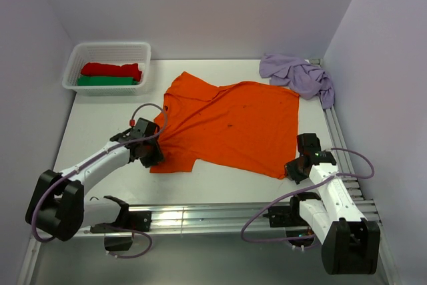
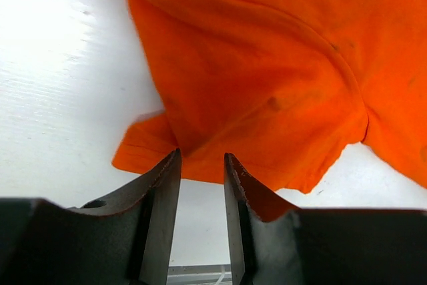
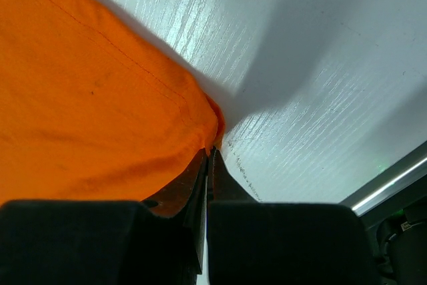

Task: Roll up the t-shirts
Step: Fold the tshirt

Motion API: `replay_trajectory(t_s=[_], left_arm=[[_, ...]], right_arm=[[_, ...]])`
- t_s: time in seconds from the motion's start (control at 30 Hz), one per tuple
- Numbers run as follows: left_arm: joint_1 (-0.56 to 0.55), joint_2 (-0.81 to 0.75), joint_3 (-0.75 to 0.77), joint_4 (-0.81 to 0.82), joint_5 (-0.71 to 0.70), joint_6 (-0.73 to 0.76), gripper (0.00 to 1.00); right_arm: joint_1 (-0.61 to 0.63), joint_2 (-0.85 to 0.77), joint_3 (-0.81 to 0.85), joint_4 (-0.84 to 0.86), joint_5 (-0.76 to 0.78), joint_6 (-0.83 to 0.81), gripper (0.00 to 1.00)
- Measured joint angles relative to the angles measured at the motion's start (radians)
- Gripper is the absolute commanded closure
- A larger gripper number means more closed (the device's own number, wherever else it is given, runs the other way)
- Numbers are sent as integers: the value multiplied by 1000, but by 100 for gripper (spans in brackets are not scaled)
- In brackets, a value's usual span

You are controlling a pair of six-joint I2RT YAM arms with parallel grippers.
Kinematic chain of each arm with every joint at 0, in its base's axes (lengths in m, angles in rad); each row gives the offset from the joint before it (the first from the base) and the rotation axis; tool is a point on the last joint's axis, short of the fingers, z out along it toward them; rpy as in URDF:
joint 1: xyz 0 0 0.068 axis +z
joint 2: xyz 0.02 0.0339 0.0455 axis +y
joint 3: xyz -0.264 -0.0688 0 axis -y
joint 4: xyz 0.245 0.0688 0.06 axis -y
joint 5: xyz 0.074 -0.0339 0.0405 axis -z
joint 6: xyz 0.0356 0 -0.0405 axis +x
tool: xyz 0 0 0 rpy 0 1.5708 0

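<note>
The orange t-shirt [image 1: 233, 121] lies spread flat across the middle of the white table. At the back right corner the lilac t-shirt [image 1: 300, 75] sits in a crumpled heap. My left gripper [image 1: 152, 155] is at the orange shirt's near-left sleeve. In the left wrist view it [image 2: 202, 158] is open, its tips at the hem of the sleeve [image 2: 153, 151], and bare table shows between the jaws. My right gripper [image 1: 293, 170] is at the shirt's near-right corner. Seen from the right wrist, it [image 3: 211, 150] is shut on that corner [image 3: 207, 125], which rises slightly off the table.
A white basket [image 1: 73, 75] at the back left holds a red roll [image 1: 110, 69] and a green roll [image 1: 107, 81]. Metal rails run along the front edge [image 1: 213, 217] and the right side [image 1: 340, 138]. Lilac walls enclose the table.
</note>
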Motion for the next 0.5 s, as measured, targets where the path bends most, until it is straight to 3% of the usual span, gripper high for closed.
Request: replay_trajectory(t_s=[0.5], left_arm=[[-53,119,43,-19,-122,-7,62]], right_arm=[[0,11,2,9,-6,-12,100]])
